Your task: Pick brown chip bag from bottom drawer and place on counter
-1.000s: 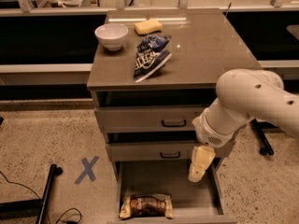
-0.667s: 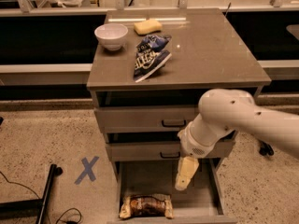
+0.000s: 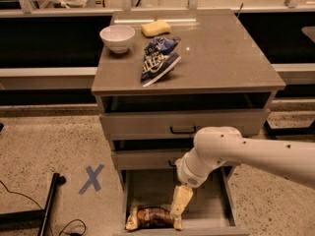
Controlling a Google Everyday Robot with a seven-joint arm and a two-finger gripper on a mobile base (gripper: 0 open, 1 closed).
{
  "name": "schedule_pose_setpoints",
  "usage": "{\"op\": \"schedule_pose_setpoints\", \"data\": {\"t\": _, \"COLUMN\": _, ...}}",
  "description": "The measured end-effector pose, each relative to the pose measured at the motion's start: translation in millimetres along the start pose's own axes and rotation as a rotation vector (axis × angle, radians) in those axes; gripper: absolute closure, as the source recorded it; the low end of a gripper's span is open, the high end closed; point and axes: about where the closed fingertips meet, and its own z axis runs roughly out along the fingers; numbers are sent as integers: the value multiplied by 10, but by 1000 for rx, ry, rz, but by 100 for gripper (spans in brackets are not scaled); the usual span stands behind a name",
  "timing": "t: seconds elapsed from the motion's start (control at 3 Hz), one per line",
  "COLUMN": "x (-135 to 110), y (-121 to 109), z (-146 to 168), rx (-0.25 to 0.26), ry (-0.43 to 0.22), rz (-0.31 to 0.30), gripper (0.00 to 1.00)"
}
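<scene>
The brown chip bag [image 3: 147,217] lies flat at the front left of the open bottom drawer [image 3: 206,205], tan at its left end and dark brown in the middle. My gripper [image 3: 178,211] hangs from the white arm [image 3: 231,151] that comes in from the right. It points down into the drawer, with its cream fingers [image 3: 180,200] at the right end of the bag. The counter [image 3: 216,48] is the grey-brown top of the cabinet above.
On the counter stand a white bowl [image 3: 117,37], a yellow sponge [image 3: 155,27] and a dark blue bag [image 3: 158,60]. Two shut upper drawers with black handles [image 3: 183,129] sit above the open one. A blue X [image 3: 91,178] marks the floor at left, near a black stand leg [image 3: 49,203].
My arm has swung left and down. The gripper has gone from above the drawer's right side to the right end of the brown chip bag.
</scene>
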Motion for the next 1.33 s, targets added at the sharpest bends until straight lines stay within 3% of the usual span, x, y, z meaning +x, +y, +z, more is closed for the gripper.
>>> {"op": "schedule_pose_setpoints", "data": {"t": 0.33, "x": -8, "y": -14, "z": 26, "rx": 3, "ry": -6, "rz": 1, "gripper": 0}}
{"op": "schedule_pose_setpoints", "data": {"t": 0.67, "x": 32, "y": -61, "z": 190, "rx": -37, "ry": -9, "rz": 6, "gripper": 0}}
{"op": "schedule_pose_setpoints", "data": {"t": 1.0, "x": 334, "y": -56, "z": 893, "rx": -49, "ry": 44, "rz": -5, "gripper": 0}}
{"op": "schedule_pose_setpoints", "data": {"t": 1.33, "x": 578, "y": -61, "z": 1380, "rx": 12, "ry": 56, "rz": -67, "gripper": 0}}
